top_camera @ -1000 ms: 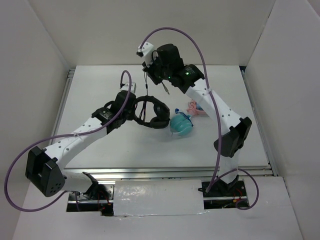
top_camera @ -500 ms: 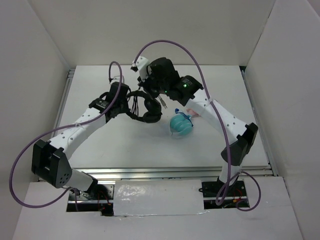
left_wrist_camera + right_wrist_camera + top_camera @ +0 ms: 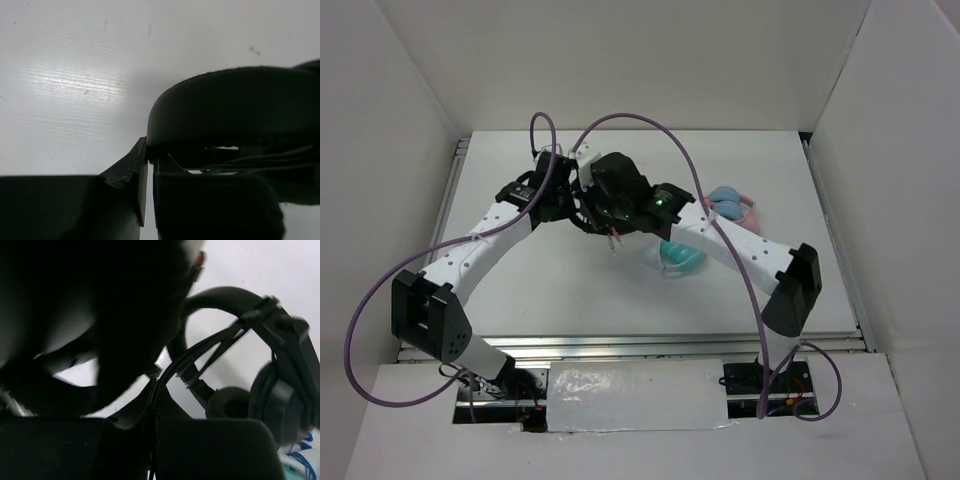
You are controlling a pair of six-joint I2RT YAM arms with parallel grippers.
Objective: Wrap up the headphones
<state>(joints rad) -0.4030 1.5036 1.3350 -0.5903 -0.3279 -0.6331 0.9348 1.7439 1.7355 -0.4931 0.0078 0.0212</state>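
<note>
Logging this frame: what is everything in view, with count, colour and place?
black over-ear headphones: one, black, lifted between the two grippers over the far-left part of the table
thin black cable: one, black, several strands running across the headband loop
teal headphones: one, teal, mid-table, partly under the right arm
pink-and-blue headphones: one, pink and blue, beyond the right arm, toward the far right
table: one, white, under everything
enclosure walls: white, on three sides
purple hoses: two, purple, one looping along each arm
left gripper: one, black, shut on the headband end
right gripper: one, black, shut on the cable strands
</note>
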